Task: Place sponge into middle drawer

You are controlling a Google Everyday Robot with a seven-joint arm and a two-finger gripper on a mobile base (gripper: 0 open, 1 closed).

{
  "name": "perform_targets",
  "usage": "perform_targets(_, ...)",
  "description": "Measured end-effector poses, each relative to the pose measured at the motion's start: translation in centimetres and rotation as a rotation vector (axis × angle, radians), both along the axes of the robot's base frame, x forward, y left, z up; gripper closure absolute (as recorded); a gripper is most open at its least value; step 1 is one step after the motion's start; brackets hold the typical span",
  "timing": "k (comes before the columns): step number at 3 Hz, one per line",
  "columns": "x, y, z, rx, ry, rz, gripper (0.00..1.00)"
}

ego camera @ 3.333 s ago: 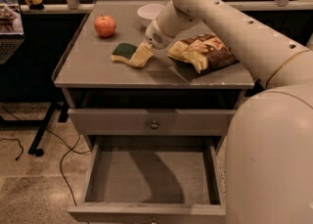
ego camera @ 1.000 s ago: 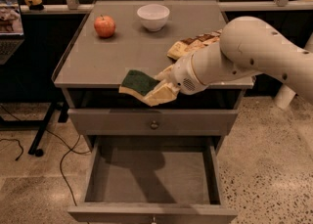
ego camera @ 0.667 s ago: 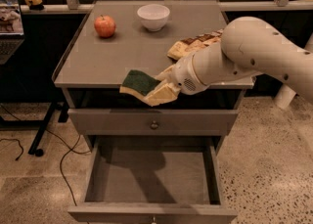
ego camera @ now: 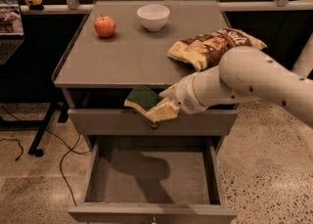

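The sponge [ego camera: 142,98], pale yellow with a dark green top layer, is held in my gripper [ego camera: 163,107], which is shut on its right end. It hangs in the air in front of the closed upper drawer [ego camera: 112,122], just below the cabinet top's front edge. The middle drawer [ego camera: 146,213] is pulled out wide below it. Its grey floor is bare and carries the arm's shadow. The sponge is above the drawer's back part, well clear of its floor. My white arm [ego camera: 254,81] comes in from the right.
On the cabinet top [ego camera: 132,56] stand a red apple [ego camera: 104,26], a white bowl [ego camera: 153,16] and a crinkled snack bag [ego camera: 210,47]. A laptop [ego camera: 10,27] sits at the left. Cables [ego camera: 63,164] lie on the speckled floor.
The arm has lowered the sponge from the level of the cabinet top's edge to in front of the upper drawer, over the open drawer. Everything else is unmoved.
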State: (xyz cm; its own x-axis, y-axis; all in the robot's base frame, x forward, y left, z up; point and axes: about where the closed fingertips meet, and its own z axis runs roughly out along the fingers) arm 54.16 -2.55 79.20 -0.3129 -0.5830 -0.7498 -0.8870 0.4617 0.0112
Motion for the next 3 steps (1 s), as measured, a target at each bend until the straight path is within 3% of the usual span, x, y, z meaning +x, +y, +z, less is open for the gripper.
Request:
perform_targets(2, -3.0, -3.0, -6.6, -0.044, 0.012, -0.196, 1.0)
perform_targets(3, -3.6, -4.4, -9.7, -0.054, 0.032, -0.246, 1.0)
